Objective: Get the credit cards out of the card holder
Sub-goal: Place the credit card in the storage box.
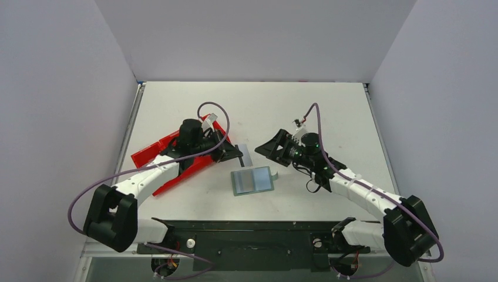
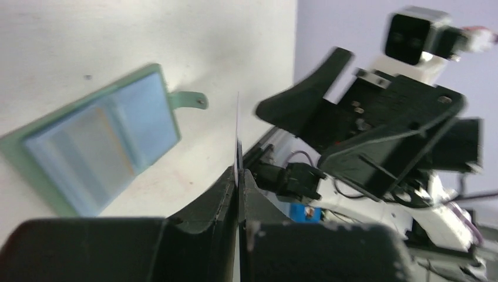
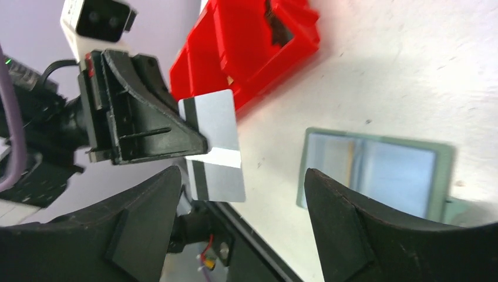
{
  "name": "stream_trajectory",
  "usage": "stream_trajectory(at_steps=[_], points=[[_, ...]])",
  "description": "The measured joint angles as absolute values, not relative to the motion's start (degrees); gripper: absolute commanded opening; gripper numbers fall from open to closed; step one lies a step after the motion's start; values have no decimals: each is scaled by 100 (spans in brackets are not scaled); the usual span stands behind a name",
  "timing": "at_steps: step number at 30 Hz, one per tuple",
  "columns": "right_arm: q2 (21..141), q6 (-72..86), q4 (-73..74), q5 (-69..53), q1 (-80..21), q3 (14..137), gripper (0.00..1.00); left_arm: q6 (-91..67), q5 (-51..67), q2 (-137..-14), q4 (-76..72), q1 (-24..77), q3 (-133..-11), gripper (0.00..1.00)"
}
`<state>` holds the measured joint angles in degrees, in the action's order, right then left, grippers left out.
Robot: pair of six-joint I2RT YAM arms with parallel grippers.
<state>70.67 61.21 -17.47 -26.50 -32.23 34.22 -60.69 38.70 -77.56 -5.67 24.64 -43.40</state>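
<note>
White table (image 1: 329,117) spans the view under pale walls. Nearest the arm bases the card holder (image 1: 253,180) lies flat, its tab toward the right arm. Layered shapes behind its window look like more credit cards (image 2: 100,147). Just beyond, the left gripper (image 1: 238,154) pinches one grey striped card (image 3: 214,147) clear of the table. The right gripper (image 1: 267,155) hovers spread wide, holding nothing. Behind the left gripper sits a red tray (image 1: 147,155). One card looks extracted. Next, set it down, probably in the tray, then steady the holder for another.
</note>
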Motion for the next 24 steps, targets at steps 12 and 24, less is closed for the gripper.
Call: stream_trajectory(at_steps=[12,24], points=[[6764,4696,1153,-1031,-3223,4427,71,-4880,591,-6377,3896,1855,-5896,0],[7181,4421,1369,-725,-3225,4501,70,-4160,-1313,-6401,5793,-84,-6064,0]])
